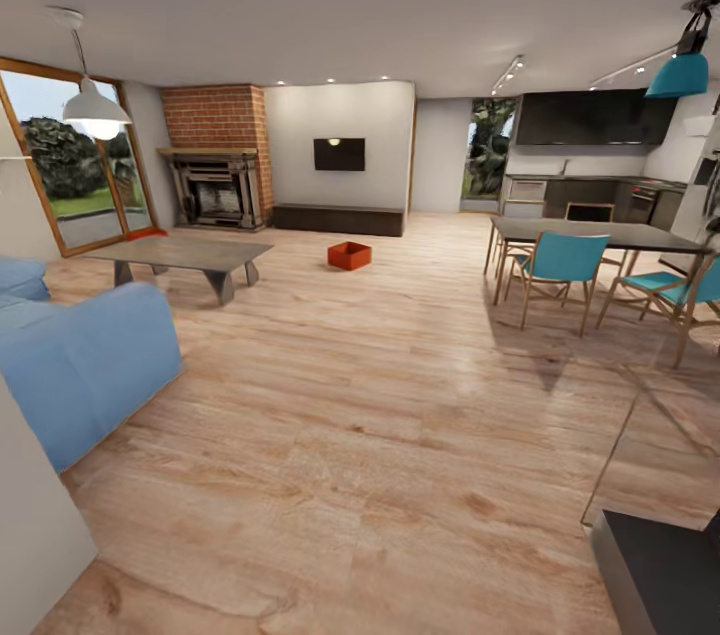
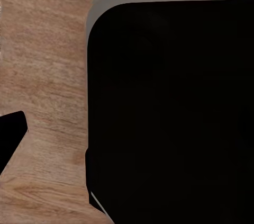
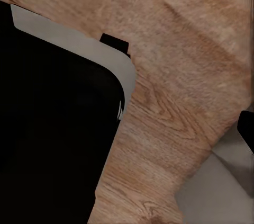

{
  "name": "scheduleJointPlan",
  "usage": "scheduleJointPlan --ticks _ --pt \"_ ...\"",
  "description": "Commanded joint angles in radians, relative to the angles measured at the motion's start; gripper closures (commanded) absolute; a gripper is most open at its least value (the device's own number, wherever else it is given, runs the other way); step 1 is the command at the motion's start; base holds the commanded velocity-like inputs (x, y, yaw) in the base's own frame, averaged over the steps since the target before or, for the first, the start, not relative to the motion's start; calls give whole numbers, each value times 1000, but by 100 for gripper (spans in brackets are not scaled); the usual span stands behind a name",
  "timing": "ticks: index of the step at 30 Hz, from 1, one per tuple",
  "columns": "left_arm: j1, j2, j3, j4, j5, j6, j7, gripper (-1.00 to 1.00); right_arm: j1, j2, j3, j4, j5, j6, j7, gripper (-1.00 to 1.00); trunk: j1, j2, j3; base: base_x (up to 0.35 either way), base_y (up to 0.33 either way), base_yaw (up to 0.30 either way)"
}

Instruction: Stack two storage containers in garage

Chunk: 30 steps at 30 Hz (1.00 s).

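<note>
From the head view we look across the living room: light wood plank floor [image 1: 380, 395], brick fireplace [image 1: 215, 150] at far left, a wall-mounted screen [image 1: 339, 154] above a dark low cabinet [image 1: 338, 219]. One orange-red storage container [image 1: 349, 255] sits on the planks, well out in the open, upright with its open top facing up, between the coffee table [image 1: 185, 255] and the dining table [image 1: 595, 235]. We can make out part of a second orange-red container behind the coffee table, by the window at left. A blue sofa [image 1: 80, 355] fills the near left; teal chairs [image 1: 560, 265] stand by the dining table on the right, with the kitchen units [image 1: 590, 190] behind.

Arm pose: we cannot read it from the head view. Each wrist camera looks down at wood planks, with a large black, grey-edged rounded body [image 2: 169, 107] taking up much of the left wrist view and a similar black mass [image 3: 53, 128] in the right wrist view. What these bodies are, we cannot say. A pale grey surface [image 3: 211, 192] edges one corner of the right wrist view.

Tool state: we cannot tell how far either gripper's jaws are parted, or whether anything is held. The containers lie far from the robot.
</note>
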Motion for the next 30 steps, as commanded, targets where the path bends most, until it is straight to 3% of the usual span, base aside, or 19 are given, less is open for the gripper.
scheduleJointPlan --ticks 1,9,30 --pt "0 0 1 0 2 -1 0 -100 -1 0 8 3 -10 -6 3 -100 1 0 -1 322 0 -245" --pt "0 0 1 0 2 -1 0 -100 -1 0 8 3 -12 -6 3 -100 1 0 -1 322 0 -229" --pt "0 0 1 0 2 1 0 -100 -1 0 8 3 -10 -6 4 -100 1 0 -1 322 0 -8"
